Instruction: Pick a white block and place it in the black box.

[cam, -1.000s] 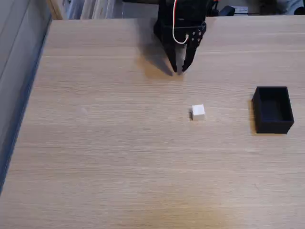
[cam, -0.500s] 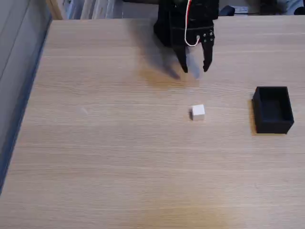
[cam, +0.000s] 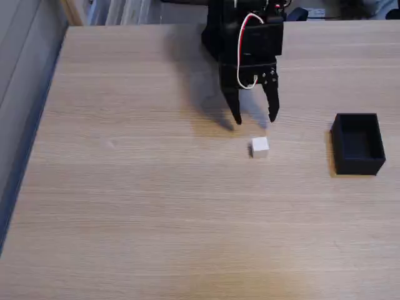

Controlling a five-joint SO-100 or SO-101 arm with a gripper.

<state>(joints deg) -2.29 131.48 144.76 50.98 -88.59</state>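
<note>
A: We go from left to right in the fixed view. On the left, the table [cam: 125, 206] is plain light wood, and we see nothing of the task there.

B: Agreed. Then, near the middle at the top, we find the tool [cam: 255, 119]. It is black, with a red and a white wire on its body. Its two fingers are spread apart, with a clear gap between the tips, and nothing is between them. So we call it released.

A: And the block [cam: 260, 147]?

B: It lies on the table just below the tips in the picture, a little right of the gap's middle. We see a strip of bare wood between the tips and the block, so they are apart. How high the tips stand over the table, we cannot tell from this angle.

A: At the right edge is the box [cam: 358, 143]. It stands upright and open, and inside we see only dark walls and floor. It is well apart from the block.

B: So we judge that the task is at its start. Nothing is picked yet. What is left: to bring the fingers around the block, to close, to lift, to carry it rightward, and to let it go into the box.
</note>
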